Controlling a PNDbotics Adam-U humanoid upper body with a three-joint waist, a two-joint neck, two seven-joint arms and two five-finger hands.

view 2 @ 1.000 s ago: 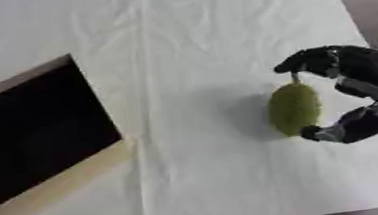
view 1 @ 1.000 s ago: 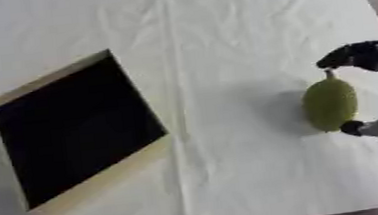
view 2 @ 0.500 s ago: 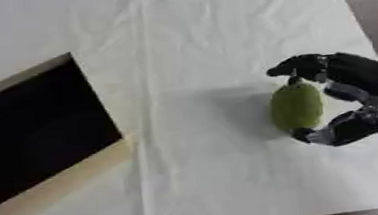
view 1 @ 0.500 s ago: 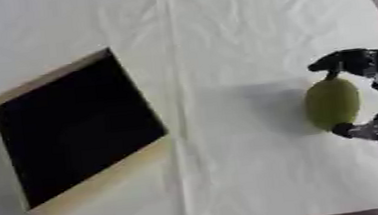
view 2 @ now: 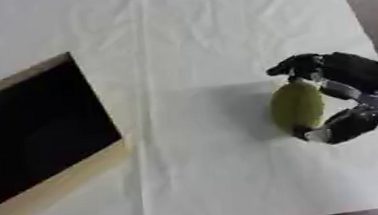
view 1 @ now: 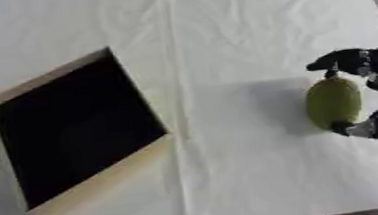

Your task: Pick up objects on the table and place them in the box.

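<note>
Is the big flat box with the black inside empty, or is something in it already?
Empty. The tan-rimmed box shows only its plain black inside. The oval green fruit is out on the white cloth, between the right hand's curled fingers.

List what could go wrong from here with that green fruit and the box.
1. The right hand touches the green fruit only at its two ends, fingers above and thumb below; the rounded fruit may slip out on lifting.
2. The box lies far across the white cloth, so a long carry could end in a drop.
</note>
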